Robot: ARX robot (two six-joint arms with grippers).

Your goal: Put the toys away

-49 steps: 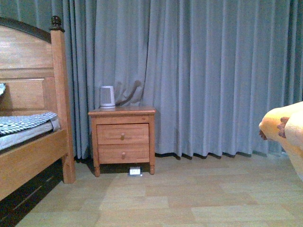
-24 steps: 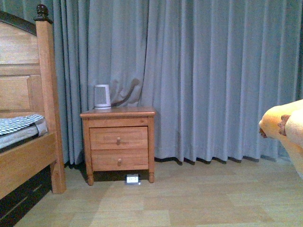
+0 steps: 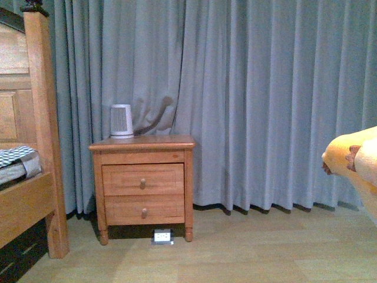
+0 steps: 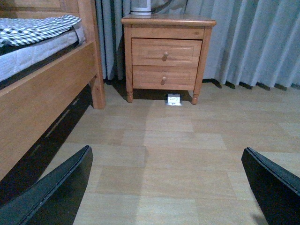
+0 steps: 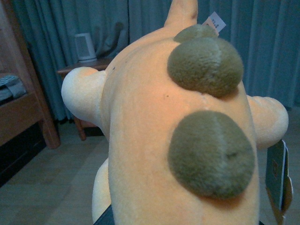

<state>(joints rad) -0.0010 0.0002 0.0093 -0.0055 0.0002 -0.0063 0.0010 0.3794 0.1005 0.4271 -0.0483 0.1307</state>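
Near the nightstand (image 3: 143, 183), hidden right fingers are evidently carrying the plush toy (image 5: 178, 140), left fingers (image 4: 51, 192) gaping wide, a storage spot needing locating next.

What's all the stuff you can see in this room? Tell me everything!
plush toy: one, orange-yellow with brownish spots, up in the air on the right
nightstand: one, brown wood, against the curtains
small device: one, white, on the nightstand
small box: one, white, on the floor under the nightstand
curtains: grey-blue, along the back
bed: one, brown wood, left
bedding: checked, on the bed
floor: light wood
left gripper: black, open, above the floor
right gripper: only a dark sliver under the plush toy
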